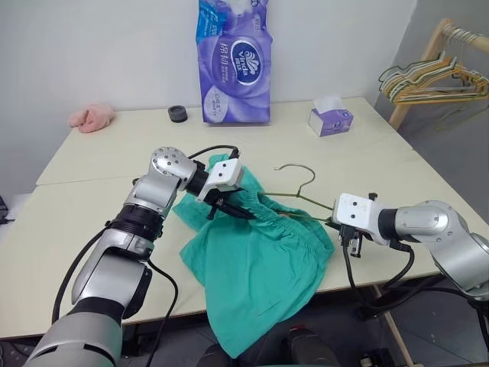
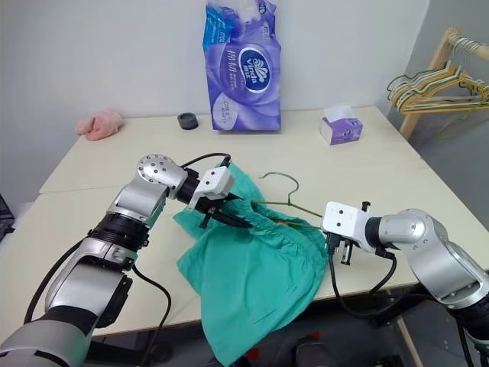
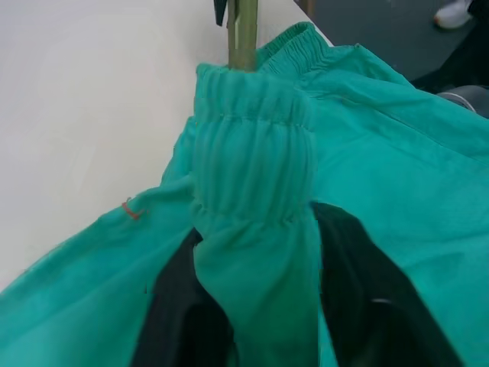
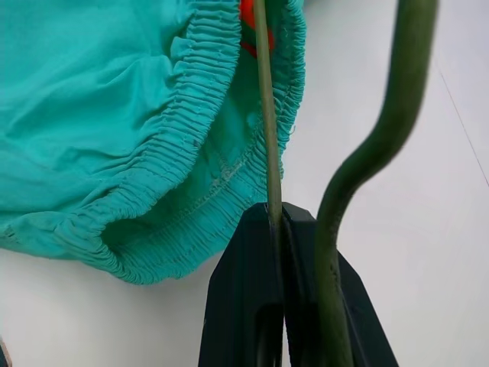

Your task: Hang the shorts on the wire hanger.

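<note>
On the cream table (image 1: 92, 222), near its front edge, the shorts (image 1: 260, 267) lie spread with one leg hanging over the edge. All places below are referred to the shorts.

Left gripper (image 1: 243, 212): at the upper-left part of the shorts, at the waistband. The left wrist view shows its fingers (image 3: 176, 306) closing on a bunched fold of the gathered elastic, fabric between them.

Wire hanger (image 1: 299, 186): its curled hook lies just beyond the shorts toward the back of the table; the wire runs into the waistband opening. The right wrist view shows a thin wire passing inside the elastic edge, with a thicker olive bend beside it.

Right gripper (image 1: 333, 223): at the right edge of the shorts, jaws pressed tight on the thin hanger wire, as the right wrist view shows.

Behind the shorts, at the wall: a purple tissue pack (image 1: 234, 63) standing upright, with a round "Vinda" logo and Chinese characters I cannot read. Left of it, a small black ring (image 1: 178, 113). Far back-left, a pink cloth lump (image 1: 92, 118). Back-right, a small purple tissue box (image 1: 330, 120), print too small to read. Far right, off the table, a bunch of hangers (image 1: 428, 80) on a wooden rack.
</note>
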`<state>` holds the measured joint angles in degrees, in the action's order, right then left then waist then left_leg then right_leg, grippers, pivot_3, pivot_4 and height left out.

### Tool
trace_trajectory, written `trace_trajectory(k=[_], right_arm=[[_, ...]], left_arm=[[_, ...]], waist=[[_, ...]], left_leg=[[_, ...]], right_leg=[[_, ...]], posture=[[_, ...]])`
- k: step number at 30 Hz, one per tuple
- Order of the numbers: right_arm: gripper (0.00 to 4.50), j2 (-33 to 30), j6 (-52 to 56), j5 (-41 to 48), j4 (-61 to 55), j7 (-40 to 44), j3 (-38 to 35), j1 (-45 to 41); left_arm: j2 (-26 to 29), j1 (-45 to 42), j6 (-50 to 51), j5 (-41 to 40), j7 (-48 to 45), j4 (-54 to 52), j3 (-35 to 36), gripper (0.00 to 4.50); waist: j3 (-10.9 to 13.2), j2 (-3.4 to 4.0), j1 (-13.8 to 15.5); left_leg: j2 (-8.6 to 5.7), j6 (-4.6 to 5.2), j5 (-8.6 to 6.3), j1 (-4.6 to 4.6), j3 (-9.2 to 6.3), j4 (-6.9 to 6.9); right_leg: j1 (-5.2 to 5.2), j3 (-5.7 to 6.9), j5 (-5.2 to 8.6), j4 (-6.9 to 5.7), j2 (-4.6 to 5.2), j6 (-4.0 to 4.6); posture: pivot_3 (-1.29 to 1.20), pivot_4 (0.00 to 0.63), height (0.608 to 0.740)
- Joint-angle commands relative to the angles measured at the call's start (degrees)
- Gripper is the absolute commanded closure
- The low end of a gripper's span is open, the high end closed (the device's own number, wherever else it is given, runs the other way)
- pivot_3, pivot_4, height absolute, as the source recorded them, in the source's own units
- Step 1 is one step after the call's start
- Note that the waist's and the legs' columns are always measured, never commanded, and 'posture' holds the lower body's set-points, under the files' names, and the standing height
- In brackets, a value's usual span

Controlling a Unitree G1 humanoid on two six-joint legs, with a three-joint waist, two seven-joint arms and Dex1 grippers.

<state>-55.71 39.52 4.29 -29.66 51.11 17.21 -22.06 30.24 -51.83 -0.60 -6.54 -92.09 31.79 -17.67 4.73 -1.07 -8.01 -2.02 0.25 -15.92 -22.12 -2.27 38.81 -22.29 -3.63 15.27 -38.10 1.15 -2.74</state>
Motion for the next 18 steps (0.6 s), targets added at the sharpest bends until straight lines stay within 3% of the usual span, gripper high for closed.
trace_trajectory(k=[1, 2, 9, 12, 18], right_arm=[[4.50, 0.9, -2.8, -1.1, -1.7, -0.1, -1.2, -1.7], [4.50, 1.1, -3.3, -1.4, -1.7, -0.2, -1.3, -1.7], [4.50, 1.1, -7.1, -3.1, -1.3, 1.3, -1.8, -2.6], [3.79, -0.8, -9.8, -4.1, -0.8, 3.1, -2.4, -2.2], [1.73, -11.3, -14.7, -1.0, 1.2, 10.5, -11.1, 5.6]], left_arm=[[-0.3, 0.2, -1.0, -0.1, -0.1, -0.9, 0.4, 4.21], [-0.3, 0.3, -1.1, 0.0, 0.0, -0.9, 0.4, 4.48], [-0.4, 0.8, -1.7, 0.4, 0.7, -0.5, 0.5, 4.48], [-0.4, 0.8, -1.9, 0.6, 0.8, -0.2, 0.6, 4.50], [-0.2, 1.1, -2.1, 1.2, 1.5, 0.0, 1.0, 4.50]], waist=[[0.0, 0.00, 0.0], [0.0, 0.00, 0.0], [0.0, 0.00, -0.1], [0.0, 0.00, -0.1], [0.0, 0.00, 0.2]], left_leg=[[0.00, 0.00, 0.00, 0.00, -0.01, 0.00], [0.00, 0.00, 0.00, 0.00, -0.02, 0.00], [0.00, 0.00, 0.00, 0.00, -0.03, 0.00], [-0.01, 0.00, 0.00, 0.00, -0.03, 0.00], [-0.09, 0.01, 0.00, -0.04, -0.07, 0.00]], right_leg=[[0.00, 0.01, 0.00, 0.00, 0.00, 0.00], [0.00, 0.02, 0.00, -0.01, 0.00, 0.00], [0.00, 0.02, 0.00, -0.01, 0.00, 0.00], [0.00, 0.02, 0.00, -0.01, 0.00, 0.00], [0.02, 0.07, 0.00, 0.02, 0.07, 0.00]], posture=[[-0.20, 0.039, 0.740], [-0.20, 0.040, 0.740], [-0.20, 0.041, 0.740], [-0.20, 0.041, 0.740], [-0.20, 0.045, 0.740]])
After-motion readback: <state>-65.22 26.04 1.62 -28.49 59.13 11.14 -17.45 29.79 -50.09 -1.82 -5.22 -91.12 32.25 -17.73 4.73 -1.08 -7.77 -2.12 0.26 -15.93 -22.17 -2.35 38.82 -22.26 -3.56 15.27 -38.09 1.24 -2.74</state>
